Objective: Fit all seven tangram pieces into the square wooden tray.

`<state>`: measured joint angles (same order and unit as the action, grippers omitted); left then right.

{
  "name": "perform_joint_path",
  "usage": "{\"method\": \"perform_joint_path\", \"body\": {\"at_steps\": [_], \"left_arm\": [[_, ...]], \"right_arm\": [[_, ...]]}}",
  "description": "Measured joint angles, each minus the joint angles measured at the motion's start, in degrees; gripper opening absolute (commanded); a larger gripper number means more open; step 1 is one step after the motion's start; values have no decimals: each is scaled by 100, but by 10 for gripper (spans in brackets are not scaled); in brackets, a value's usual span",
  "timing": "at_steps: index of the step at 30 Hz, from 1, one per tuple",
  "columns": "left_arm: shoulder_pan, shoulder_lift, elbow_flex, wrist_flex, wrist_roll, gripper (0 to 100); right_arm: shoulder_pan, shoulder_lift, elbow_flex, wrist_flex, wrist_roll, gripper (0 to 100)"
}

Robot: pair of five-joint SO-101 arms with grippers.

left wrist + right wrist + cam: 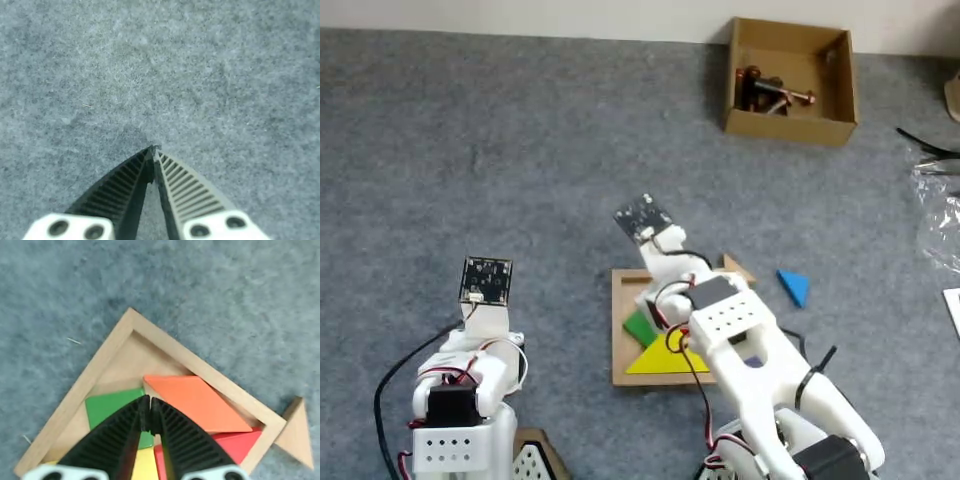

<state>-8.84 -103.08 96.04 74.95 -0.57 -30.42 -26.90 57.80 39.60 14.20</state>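
The square wooden tray [105,352] lies on the grey carpet, also in the high view [619,330]. In it lie an orange parallelogram [197,399], a green piece [105,407], a yellow triangle [655,362] and a red piece [239,442]. A plain wooden triangle [296,432] rests outside the tray by its corner. A blue triangle [794,286] lies on the carpet to the tray's right. My right gripper [149,402] is shut and empty, tips low over the tray between green and orange. My left gripper [152,150] is shut over bare carpet, left of the tray.
A cardboard box [790,80] with a few small metal things stands at the back right. Clear plastic wrap [938,215] and a black cable lie at the right edge. A brown piece [542,445] sits by the left arm's base.
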Motion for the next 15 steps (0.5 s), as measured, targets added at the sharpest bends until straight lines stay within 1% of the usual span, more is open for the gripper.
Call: {"method": "perform_joint_path", "body": {"at_steps": [4,15], "left_arm": [[0,0,0,0,0,6],[0,0,0,0,0,6]], "right_arm": [[0,0,185,-193,0,5],[0,-9,501,-246,-9,5]]}}
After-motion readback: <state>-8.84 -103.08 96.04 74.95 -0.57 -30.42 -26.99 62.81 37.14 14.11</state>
